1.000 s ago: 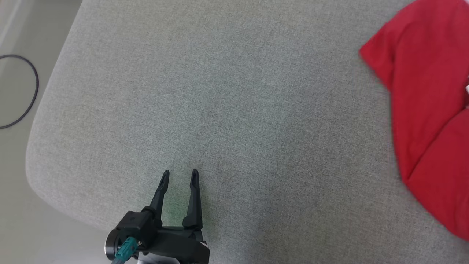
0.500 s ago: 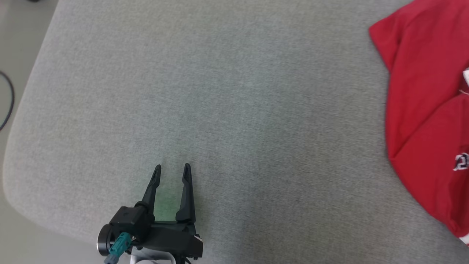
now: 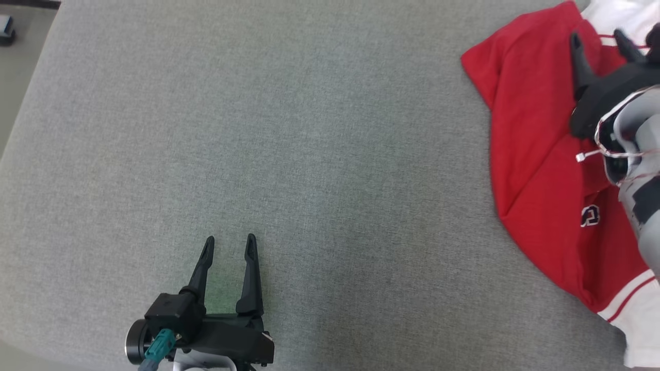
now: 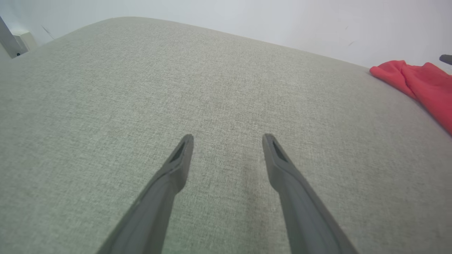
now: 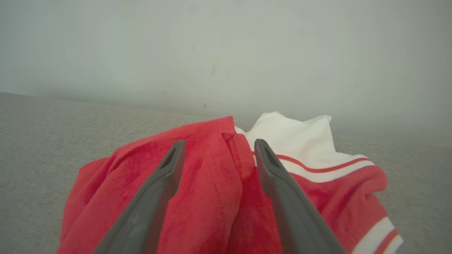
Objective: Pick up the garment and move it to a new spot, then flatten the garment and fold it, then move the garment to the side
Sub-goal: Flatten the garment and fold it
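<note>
The garment lies bunched at the right edge of the grey padded surface. Its long axis runs near to far, from a white cuff at the near right corner up to the white sleeve at the far end. It is creased and partly doubled over itself, with a scrap of the lettering showing on the near half.

The right gripper is plainly the nearer arm. It hangs over the far half of the garment with its 2 fingers pointing far, roughly along that long axis. Its jaws are spread and hold nothing. In the right wrist view a raised red seam sits between the fingers, and the striped trim lies just to the right of them. We cannot tell whether the fingertips touch the cloth.

The left gripper is low at the near left, also spread and empty, over bare fabric. The garment lies well apart from it, to the right and farther away.

We judge that any next grasp falls to the right arm, and that it would mean dropping onto the seam ridge between the fingers.
</note>
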Tool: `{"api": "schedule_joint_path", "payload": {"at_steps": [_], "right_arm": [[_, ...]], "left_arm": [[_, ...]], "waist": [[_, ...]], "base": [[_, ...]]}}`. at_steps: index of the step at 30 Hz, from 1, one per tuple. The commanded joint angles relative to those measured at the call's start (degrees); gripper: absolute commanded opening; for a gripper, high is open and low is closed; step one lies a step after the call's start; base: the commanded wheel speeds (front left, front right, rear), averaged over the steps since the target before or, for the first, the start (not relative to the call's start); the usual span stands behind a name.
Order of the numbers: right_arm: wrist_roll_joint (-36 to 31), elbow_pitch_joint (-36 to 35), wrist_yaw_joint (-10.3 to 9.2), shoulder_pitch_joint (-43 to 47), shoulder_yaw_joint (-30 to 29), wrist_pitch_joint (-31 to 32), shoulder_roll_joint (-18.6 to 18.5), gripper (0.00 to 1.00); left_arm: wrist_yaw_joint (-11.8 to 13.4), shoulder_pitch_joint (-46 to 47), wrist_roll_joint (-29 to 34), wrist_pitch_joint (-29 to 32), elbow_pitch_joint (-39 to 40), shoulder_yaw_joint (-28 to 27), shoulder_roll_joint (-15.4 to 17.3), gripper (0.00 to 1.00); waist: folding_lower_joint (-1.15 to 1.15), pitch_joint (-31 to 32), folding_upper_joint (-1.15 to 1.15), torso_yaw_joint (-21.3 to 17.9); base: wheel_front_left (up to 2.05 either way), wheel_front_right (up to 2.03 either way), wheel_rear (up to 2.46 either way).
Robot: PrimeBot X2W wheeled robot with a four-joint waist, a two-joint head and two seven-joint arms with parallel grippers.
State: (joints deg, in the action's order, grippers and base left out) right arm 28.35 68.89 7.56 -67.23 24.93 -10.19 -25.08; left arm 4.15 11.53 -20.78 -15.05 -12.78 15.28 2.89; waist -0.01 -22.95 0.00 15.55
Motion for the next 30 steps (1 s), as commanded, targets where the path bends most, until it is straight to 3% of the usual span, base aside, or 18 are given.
{"api": "schedule_joint_path", "payload": {"at_steps": [1, 10, 11, 13, 14, 22, 30], "right_arm": [[1.7, -1.0, -0.17, 2.6, 0.8, 2.0, 0.4, 1.0], [6.6, -4.2, -0.17, 7.1, 2.1, 7.3, -0.1, 1.0], [6.8, -4.6, -0.17, 7.4, 2.4, 7.8, -0.3, 0.89], [7.1, -5.9, -0.17, 7.6, 2.8, 6.9, -0.5, 0.37], [7.4, -6.4, -0.17, 7.8, 3.0, 6.5, -0.5, 0.02], [9.0, -9.4, -0.17, 9.2, 4.6, 5.3, 0.6, 0.0], [11.1, -20.0, -0.17, 10.7, 10.9, 3.9, 6.2, 0.0]], "left_arm": [[-0.1, -0.8, 0.4, -0.2, -0.3, -0.3, 0.0, 1.0], [-0.6, -0.9, 1.0, -0.2, -0.6, -0.9, 0.0, 1.0], [-0.7, -0.9, 1.0, -0.2, -0.7, -1.0, 0.0, 1.0], [-0.8, -0.9, 1.2, -0.2, -0.7, -1.0, 0.0, 1.0], [-0.9, -1.0, 1.2, -0.2, -0.7, -1.1, 0.0, 1.0], [-1.2, -2.3, 1.8, -0.2, -1.5, -1.6, 0.0, 1.0], [-2.0, -3.9, 2.7, -0.2, -2.1, -3.2, 0.0, 1.0]], "waist": [[0.01, 0.8, 0.0, -0.6], [0.01, 1.7, 0.0, -0.6], [0.01, 1.8, 0.0, -0.6], [0.01, 2.1, 0.0, -0.5], [0.01, 2.2, 0.0, -0.5], [0.01, 4.6, 0.0, -0.6], [0.01, 8.5, 0.0, -1.6]], "base": [[0.0, 0.0, 0.0], [0.0, 0.0, 0.0], [0.0, 0.0, 0.0], [0.0, 0.0, 0.0], [0.0, 0.0, 0.0], [0.0, 0.0, 0.0], [0.0, 0.0, 0.0]]}}
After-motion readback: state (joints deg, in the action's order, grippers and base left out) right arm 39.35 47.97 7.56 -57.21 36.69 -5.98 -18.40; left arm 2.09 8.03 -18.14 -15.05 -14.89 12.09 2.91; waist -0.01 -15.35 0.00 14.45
